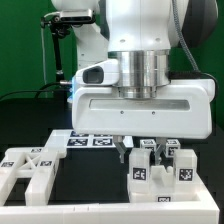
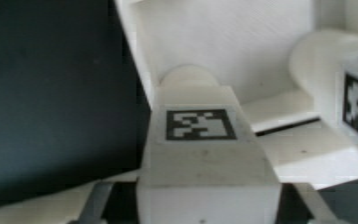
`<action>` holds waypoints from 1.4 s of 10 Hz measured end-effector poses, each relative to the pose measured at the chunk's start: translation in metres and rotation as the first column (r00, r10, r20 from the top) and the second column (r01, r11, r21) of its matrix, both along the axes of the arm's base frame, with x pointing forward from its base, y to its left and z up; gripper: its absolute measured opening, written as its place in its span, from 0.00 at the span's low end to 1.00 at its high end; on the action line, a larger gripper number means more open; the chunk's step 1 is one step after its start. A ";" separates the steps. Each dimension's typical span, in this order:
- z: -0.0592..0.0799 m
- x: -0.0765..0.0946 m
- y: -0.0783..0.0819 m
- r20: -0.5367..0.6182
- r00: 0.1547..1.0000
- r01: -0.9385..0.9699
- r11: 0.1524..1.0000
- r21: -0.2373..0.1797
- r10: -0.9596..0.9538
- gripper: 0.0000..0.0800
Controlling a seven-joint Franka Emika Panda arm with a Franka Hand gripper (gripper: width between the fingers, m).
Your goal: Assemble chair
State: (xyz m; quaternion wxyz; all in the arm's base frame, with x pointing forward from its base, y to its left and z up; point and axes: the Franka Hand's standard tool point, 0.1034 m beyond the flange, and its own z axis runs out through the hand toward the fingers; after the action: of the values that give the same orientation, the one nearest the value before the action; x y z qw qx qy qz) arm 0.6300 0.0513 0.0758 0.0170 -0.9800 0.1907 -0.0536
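White matte plastic, blocky and square-edged, makes up every chair piece on the black table (image 1: pixel 100 190). In front of the marker board (image 1: pixel 90 140), toward the exterior view's right, stands a tight cluster of tagged blocks (image 1: pixel 178 168). The gripper (image 1: pixel 132 155) reaches down at the cluster's left edge. Its dark fingers (image 2: pixel 101 205) are drawn narrow around a tagged block (image 2: pixel 199 125), which fills the gap between them with both sides against the pads, so the block is gripped. Neighbouring blocks crowd the block on one side, and one tagged block (image 2: pixel 357 100) sits just beside it. A flat slab (image 2: pixel 194 40) lies behind it. In front of the marker board, toward the exterior view's left, rests a cross-braced frame (image 1: pixel 28 165), well apart from the cluster. Open black table lies between them.
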 end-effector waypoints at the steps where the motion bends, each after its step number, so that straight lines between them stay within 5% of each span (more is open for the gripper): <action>1: 0.000 0.000 -0.001 -0.003 0.992 0.124 0.992 0.019 -0.124 0.36; 4: -0.001 -0.001 -0.002 -0.027 0.879 0.477 0.876 0.065 -0.477 0.36; 6: -0.001 -0.002 0.000 -0.050 0.696 0.718 0.692 0.078 -0.716 0.36; 7: -0.001 -0.002 0.000 -0.051 0.696 0.717 0.692 0.079 -0.716 0.36; 8: -0.001 -0.002 0.000 -0.049 0.710 0.704 0.706 0.078 -0.703 0.58; 9: -0.001 -0.002 0.001 -0.047 0.727 0.686 0.723 0.077 -0.685 0.58; 10: -0.001 -0.002 0.005 -0.045 0.733 0.680 0.729 0.080 -0.679 0.76; 14: -0.001 -0.002 0.007 -0.022 0.893 0.449 0.892 0.057 -0.449 0.81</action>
State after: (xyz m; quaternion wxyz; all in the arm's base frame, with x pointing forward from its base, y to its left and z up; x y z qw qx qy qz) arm 0.6278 0.0584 0.0745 0.0332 -0.9088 0.4134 -0.0463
